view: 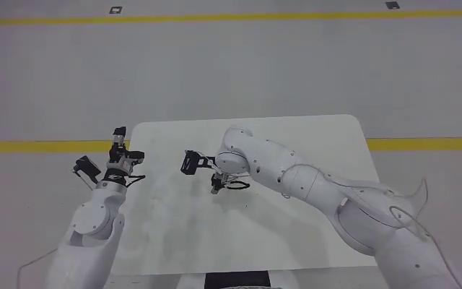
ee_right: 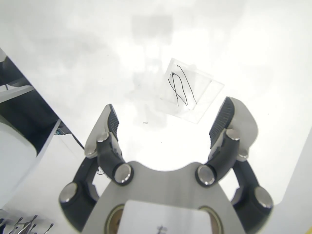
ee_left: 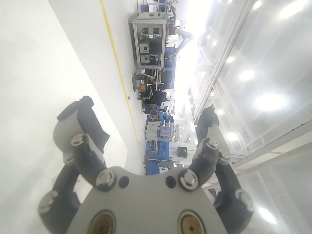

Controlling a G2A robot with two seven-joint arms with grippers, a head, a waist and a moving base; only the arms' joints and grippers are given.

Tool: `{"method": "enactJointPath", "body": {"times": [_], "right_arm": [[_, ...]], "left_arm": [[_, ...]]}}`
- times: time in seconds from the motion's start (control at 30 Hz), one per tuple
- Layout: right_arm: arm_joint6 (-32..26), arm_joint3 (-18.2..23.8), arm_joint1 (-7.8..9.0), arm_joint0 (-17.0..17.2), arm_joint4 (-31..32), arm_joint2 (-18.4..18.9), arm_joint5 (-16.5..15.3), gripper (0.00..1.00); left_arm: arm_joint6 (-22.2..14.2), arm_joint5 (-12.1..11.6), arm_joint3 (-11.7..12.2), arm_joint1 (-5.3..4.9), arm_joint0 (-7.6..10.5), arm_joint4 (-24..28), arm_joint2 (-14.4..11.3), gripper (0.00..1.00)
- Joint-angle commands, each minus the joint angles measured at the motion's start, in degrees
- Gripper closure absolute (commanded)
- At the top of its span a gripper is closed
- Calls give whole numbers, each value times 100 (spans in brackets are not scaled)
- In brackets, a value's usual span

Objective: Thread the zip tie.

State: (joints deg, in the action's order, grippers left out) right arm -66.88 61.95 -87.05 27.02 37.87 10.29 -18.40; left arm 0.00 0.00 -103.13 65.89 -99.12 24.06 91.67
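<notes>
A small clear bag lies flat on the white table, with a few thin black zip ties inside it. My right gripper hangs open just above the table, and the bag lies a short way beyond its fingertips, nearer one ribbed pad. In the top view the right gripper points down at the table's middle left. My left gripper is open and holds nothing. It sits off the table's left edge, facing away into the room.
A tiny black speck lies on the table close to the right gripper. Several thin black ties show at one corner of the right wrist view. The table's rounded edge runs beside the left gripper.
</notes>
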Motion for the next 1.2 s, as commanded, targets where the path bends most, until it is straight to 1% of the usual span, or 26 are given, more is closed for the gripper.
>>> {"method": "enactJointPath", "body": {"times": [0.0,0.03,0.1,0.17,0.5,0.57,0.63,1.0,1.03,1.07,1.17], "right_arm": [[79,-257,-104,15,35,-24,-15,0],[88,-401,-177,19,80,-49,8,0],[164,-594,-273,27,79,-36,39,0],[231,-665,-332,-19,82,12,45,0],[231,-665,-332,-19,82,12,45,0],[282,-864,-310,-8,240,2,39,0],[266,-934,-297,-4,270,48,-81,0],[222,-899,-292,5,228,59,-108,0],[283,-881,-289,-4,236,81,-95,0],[411,-874,-268,14,307,120,-90,0],[391,-755,-212,33,297,194,-108,0]], "left_arm": [[0,0,0,0,0,0,0,0],[0,0,0,0,0,0,0,0],[0,0,0,0,0,0,0,0],[0,0,0,0,0,0,0,0],[0,0,0,0,0,0,0,0],[0,0,0,0,0,0,0,0],[0,0,0,0,0,0,0,0],[0,0,0,0,0,0,0,0],[0,0,0,0,0,0,0,0],[0,0,0,0,0,0,0,0],[0,0,0,0,0,0,0,0]]}}
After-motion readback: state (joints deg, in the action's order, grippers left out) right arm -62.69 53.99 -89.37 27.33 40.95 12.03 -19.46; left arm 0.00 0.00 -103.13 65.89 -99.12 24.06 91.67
